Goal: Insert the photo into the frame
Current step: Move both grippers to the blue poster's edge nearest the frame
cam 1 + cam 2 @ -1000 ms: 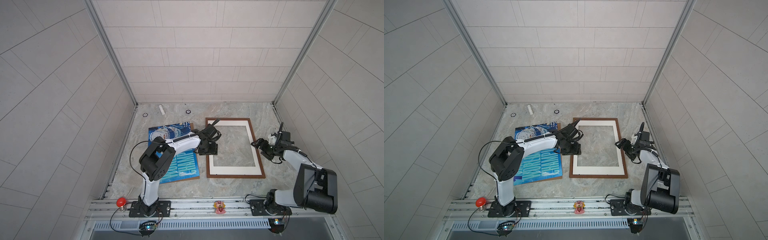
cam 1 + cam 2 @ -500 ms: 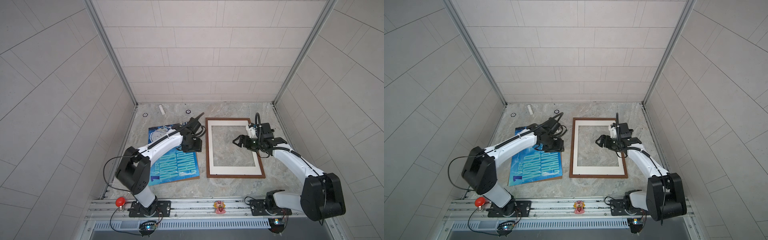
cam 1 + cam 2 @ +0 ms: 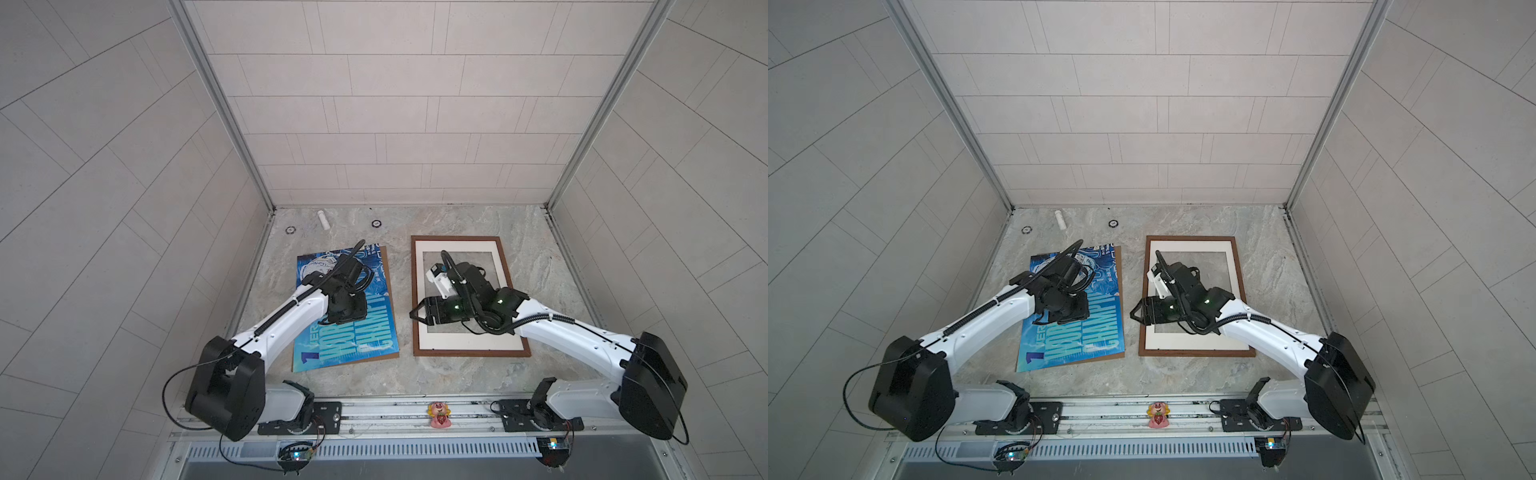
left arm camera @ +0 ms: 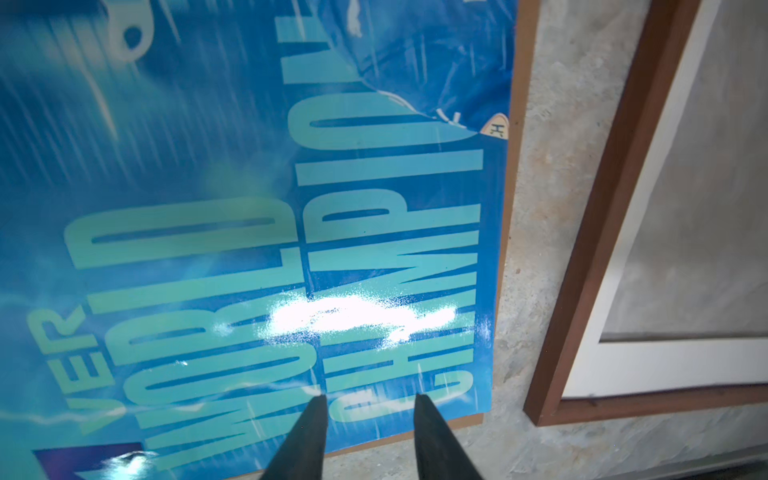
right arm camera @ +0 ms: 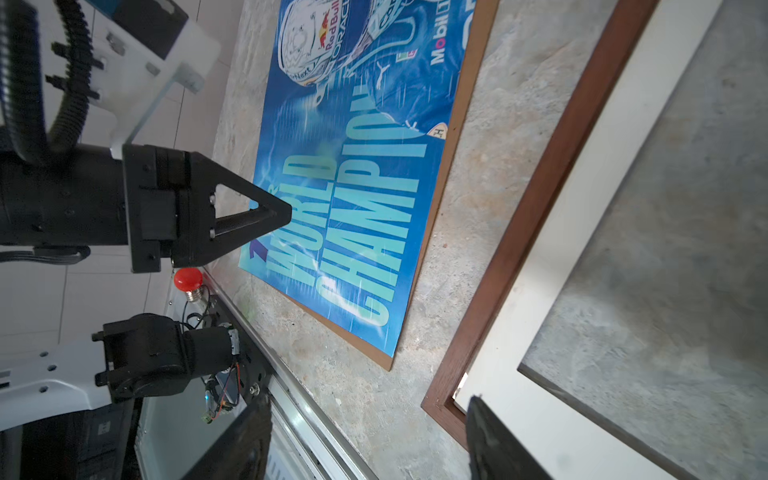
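Top views: photo (image 3: 347, 332) is laid flat, face up, L of frame (image 3: 469, 353), apart from it, not yet inside. Cream mat (image 3: 469, 343) is seated in frame. L arm (image 3: 299, 316) is stretched over photo's middle, fingertips hidden under wrist. R gripper (image 3: 411, 314) is held above frame's L rail, tips pointed toward photo; same is shown in both top views

L wrist: L gripper (image 4: 370, 398) jaws are seen partly apart, nothing between; tips are set over big teal letters nr photo's corner, contact w/ paper can't be told. Brown backing board (image 4: 514, 174) is seen under photo

R wrist: R gripper jaws are spread wide, empty; one finger (image 5: 490, 436) is seen over mat by frame corner
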`<state>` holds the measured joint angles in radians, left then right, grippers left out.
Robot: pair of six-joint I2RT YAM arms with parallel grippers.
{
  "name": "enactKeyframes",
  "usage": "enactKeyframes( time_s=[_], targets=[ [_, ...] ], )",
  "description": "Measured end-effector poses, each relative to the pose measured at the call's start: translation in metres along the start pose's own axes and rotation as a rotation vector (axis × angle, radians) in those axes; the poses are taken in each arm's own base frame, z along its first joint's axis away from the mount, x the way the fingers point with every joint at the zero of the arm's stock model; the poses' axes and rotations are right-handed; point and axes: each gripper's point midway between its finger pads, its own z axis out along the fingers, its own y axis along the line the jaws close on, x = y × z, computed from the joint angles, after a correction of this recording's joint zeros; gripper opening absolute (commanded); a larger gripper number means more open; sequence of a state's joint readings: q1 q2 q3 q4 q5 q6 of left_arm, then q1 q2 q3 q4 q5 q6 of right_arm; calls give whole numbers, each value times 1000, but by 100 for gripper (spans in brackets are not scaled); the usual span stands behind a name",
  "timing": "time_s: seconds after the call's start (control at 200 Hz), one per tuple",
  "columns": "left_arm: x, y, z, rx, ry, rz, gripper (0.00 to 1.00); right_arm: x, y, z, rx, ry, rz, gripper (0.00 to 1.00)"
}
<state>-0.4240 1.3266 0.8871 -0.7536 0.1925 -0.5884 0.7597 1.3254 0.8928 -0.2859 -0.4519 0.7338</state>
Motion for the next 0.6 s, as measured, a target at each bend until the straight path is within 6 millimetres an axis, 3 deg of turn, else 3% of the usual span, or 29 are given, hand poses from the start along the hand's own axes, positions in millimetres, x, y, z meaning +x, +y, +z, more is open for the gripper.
enactKeyframes(
  time_s=[0.085, 0.4, 0.6],
  targets=[
    [5, 3, 0, 8, -12, -24, 23, 9, 3, 15, 11, 27, 0, 65],
    [25, 19, 13, -15, 15, -71, 23, 29, 6, 67, 26, 81, 13, 65],
    [39, 35, 16, -47, -2, -96, 22, 50, 8, 91, 32, 134, 14, 72]
  ],
)
